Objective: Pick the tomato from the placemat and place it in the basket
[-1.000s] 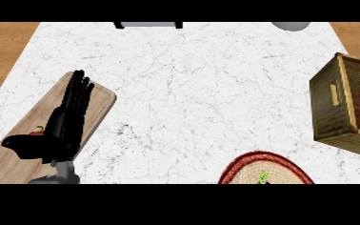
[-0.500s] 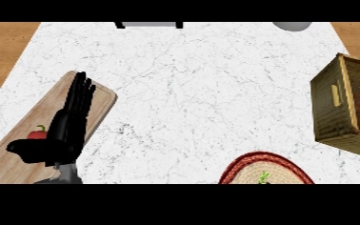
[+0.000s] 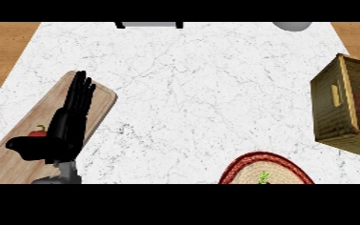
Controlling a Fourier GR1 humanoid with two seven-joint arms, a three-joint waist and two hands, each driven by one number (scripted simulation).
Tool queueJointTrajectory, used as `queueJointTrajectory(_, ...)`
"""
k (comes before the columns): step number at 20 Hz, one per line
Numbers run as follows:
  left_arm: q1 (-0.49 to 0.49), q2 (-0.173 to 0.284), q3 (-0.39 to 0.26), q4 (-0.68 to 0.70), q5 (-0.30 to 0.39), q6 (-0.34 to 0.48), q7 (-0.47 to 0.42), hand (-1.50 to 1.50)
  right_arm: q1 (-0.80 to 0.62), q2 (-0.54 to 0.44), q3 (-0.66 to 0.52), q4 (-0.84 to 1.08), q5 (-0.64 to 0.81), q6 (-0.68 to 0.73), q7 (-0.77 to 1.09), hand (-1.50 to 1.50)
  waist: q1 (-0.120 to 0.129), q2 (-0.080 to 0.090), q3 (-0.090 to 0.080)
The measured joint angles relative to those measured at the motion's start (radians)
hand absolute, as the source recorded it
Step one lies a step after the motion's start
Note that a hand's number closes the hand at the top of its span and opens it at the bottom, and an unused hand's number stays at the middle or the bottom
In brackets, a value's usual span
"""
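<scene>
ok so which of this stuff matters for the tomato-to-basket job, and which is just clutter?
Job:
- placemat, lower edge
- green bit on it, likely the tomato, mostly cut off
- basket, right edge

Lying about:
- wooden board
- small red item on it, beside the open left hand
- dark object and grey round object, far edge

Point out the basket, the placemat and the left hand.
basket (image 3: 337, 107): head view, on its slatted wooden side wall at the right edge.
placemat (image 3: 243, 168): head view, on its red woven rim at the bottom edge.
left hand (image 3: 67, 119): head view, on the back of the hand, fingers straight over the cutting board.
</scene>
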Motion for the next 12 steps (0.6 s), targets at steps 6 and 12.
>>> queueJointTrajectory(6, 0.034, -0.006, -0.009, -0.025, -0.011, 0.003, -0.004, 0.00, 0.011, -0.018, 0.006, 0.077, -0.011, -0.041, -0.078, -1.50, -0.001, -0.003, -0.004)
queueJointTrajectory(12, 0.023, -0.006, -0.005, -0.004, -0.010, 0.000, -0.009, 0.00, -0.017, -0.020, -0.036, 0.109, -0.096, -0.079, -0.139, -1.50, -0.001, -0.001, -0.001)
